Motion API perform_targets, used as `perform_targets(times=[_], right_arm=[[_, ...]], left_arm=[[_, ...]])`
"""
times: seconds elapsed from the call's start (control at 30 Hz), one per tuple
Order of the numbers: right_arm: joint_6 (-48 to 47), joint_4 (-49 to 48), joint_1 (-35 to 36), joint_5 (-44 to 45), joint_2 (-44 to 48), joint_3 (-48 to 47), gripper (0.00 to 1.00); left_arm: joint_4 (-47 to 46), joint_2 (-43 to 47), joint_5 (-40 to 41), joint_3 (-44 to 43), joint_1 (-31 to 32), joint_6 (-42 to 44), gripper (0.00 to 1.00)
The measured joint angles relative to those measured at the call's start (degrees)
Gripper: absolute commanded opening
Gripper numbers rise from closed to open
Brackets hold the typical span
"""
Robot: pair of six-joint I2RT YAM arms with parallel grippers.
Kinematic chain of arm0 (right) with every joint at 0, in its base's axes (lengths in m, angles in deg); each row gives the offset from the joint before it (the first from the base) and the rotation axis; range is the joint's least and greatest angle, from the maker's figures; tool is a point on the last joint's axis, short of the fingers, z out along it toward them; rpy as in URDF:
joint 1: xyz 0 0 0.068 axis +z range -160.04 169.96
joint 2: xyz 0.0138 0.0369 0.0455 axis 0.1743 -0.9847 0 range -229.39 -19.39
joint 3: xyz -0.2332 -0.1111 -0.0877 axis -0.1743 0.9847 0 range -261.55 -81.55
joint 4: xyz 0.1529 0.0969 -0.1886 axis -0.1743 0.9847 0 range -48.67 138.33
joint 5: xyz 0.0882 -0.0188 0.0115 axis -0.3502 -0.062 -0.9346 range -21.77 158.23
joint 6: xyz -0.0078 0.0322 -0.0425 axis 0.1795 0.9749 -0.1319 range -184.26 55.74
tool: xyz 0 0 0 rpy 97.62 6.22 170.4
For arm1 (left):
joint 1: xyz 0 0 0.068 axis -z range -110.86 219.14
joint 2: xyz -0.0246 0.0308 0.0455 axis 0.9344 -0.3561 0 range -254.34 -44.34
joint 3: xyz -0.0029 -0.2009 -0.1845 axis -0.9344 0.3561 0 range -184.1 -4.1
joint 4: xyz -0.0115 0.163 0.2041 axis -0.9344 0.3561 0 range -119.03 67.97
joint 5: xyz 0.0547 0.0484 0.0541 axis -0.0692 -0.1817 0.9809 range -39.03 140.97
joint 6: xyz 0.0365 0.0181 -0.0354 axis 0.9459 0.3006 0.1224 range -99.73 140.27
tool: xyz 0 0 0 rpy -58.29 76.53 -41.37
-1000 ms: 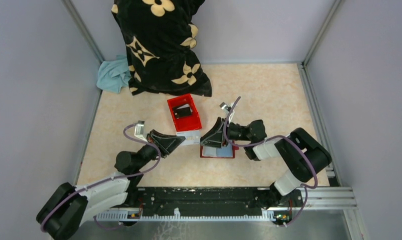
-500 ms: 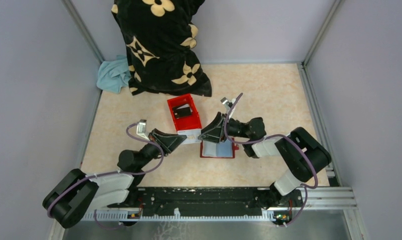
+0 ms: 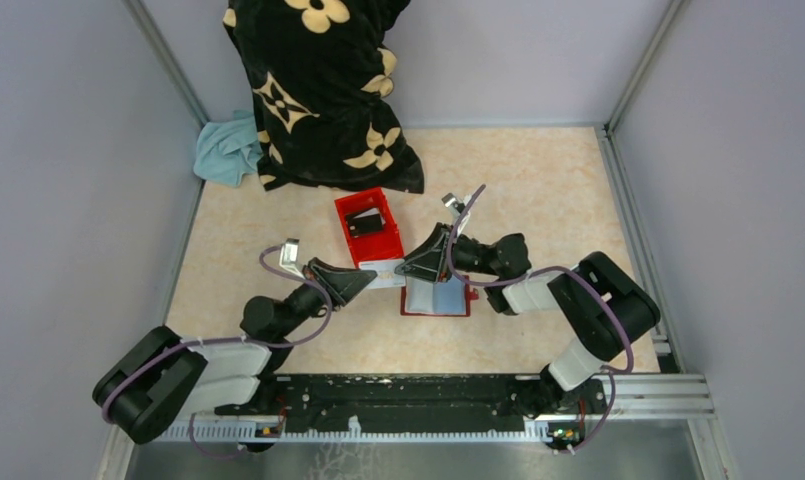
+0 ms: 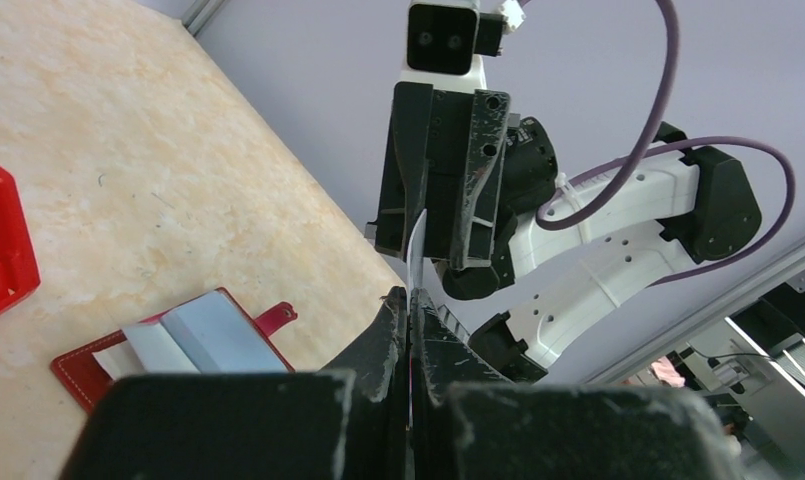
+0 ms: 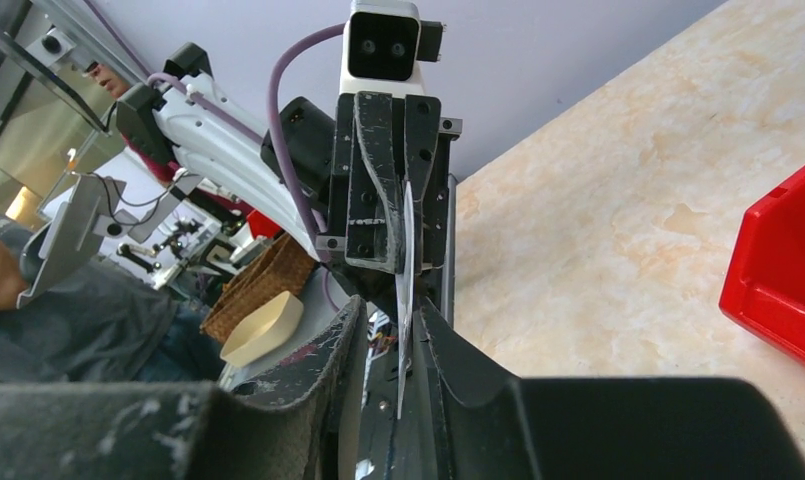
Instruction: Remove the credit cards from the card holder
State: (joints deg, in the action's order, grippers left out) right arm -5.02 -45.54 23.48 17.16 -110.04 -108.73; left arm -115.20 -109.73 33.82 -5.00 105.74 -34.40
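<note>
While the left gripper (image 4: 411, 305) is clamped flat on one pale credit card (image 5: 405, 340), that card is held roughly level above the table (image 3: 538, 200). Its long axis bridges straight across to the right gripper (image 5: 403, 310), whose fingers flank the far end; whether they actually pinch it I cannot tell. The coming move, as I judge it, turns on this nose-to-nose line: the two claws meet tip to tip just beside the red plastic box (image 3: 368, 228). The card holder (image 3: 436, 300) lies open and flat on the mottled beige surface, just under the right gripper and so nearer that arm. More thin, smooth blue-grey cards (image 4: 213, 330) rest on its dark red, leather-like inside, which has a small tab at one edge.
</note>
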Motion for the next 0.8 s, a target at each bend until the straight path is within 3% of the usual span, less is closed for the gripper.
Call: perform_targets(times=[0.47,0.8], right_arm=[[-1.1,0.0,0.0,0.7,-1.9,0.0,0.26],[-1.1,-0.1,0.0,0.9,-2.8,0.0,0.25]], left_arm=[[-0.1,-2.4,1.2,0.0,0.0,0.0,0.00],[-0.1,2.1,1.6,-0.3,0.0,0.4,0.00]])
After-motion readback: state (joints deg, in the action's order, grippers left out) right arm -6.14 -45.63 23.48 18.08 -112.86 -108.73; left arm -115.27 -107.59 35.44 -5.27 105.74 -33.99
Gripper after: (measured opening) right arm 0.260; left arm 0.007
